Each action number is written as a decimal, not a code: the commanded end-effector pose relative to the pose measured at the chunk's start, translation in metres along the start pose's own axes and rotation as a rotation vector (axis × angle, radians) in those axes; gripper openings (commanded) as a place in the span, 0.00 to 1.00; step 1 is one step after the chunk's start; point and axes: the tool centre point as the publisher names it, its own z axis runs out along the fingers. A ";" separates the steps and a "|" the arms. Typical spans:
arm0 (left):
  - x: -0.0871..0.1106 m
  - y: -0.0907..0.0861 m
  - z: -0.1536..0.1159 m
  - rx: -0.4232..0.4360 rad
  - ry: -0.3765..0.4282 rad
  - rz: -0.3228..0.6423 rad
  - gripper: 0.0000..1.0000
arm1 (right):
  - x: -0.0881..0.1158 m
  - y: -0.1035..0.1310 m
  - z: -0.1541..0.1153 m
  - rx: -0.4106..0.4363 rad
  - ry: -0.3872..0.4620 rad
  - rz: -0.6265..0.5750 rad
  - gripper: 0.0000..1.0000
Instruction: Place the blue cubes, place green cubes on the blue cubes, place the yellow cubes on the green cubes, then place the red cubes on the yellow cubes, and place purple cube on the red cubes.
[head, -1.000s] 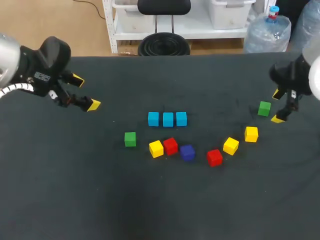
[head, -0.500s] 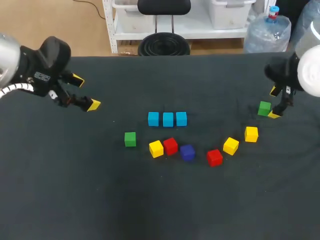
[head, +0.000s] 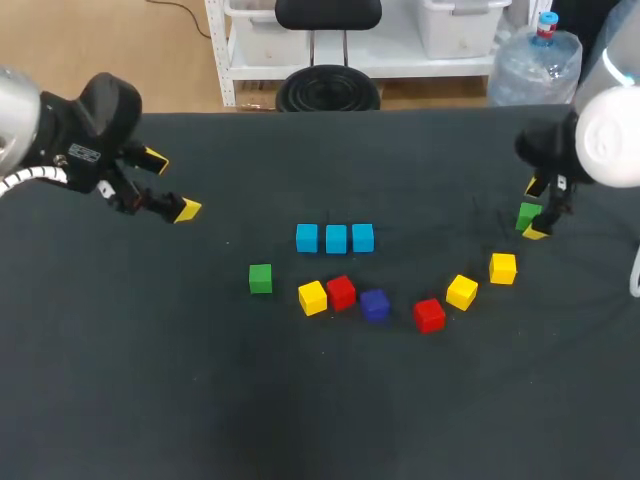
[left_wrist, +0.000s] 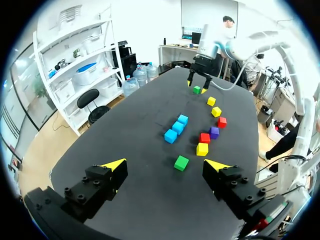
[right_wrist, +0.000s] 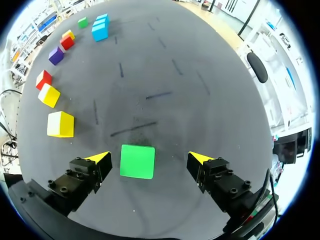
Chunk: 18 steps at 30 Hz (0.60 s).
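Desk (head: 120, 380) carries eleven loose cubes, none stacked. Three blue cubes (head: 336, 239) sit in a close row at frame centre. Below them a curved line runs left to right: green cube (head: 260, 278), yellow cube (head: 313, 297) just beside red cube (head: 341, 292), purple cube (head: 374, 305), second red cube (head: 429, 314), second yellow cube (head: 461, 291), third yellow cube (head: 503, 267). Second green cube (head: 527, 214) lies at right centre, near the third yellow cube.

Right arm enters from the upper right. Right fingers (head: 536, 232) are spread wide and straddle the second green cube. In the right wrist view this cube rests on the desk between the two yellow tips with a gap on each side, narrower on one side; neither tip touches it.

Left arm enters from the upper left. Left fingers (head: 186, 210) are spread wide, hold nothing, and hover over bare desk at upper left, well apart from every cube. In the left wrist view the green cube lies ahead of the fingers, with the blue cubes beyond it.
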 end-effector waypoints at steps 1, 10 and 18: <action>-0.001 0.000 0.000 -0.003 0.008 -0.002 1.00 | -0.001 -0.004 0.004 -0.010 0.001 0.000 0.76; -0.001 0.000 0.000 -0.003 0.008 -0.002 1.00 | 0.004 -0.002 0.000 -0.010 0.012 0.009 0.45; -0.001 0.000 0.000 -0.003 0.008 -0.002 1.00 | 0.004 0.000 -0.003 -0.011 0.020 0.006 0.48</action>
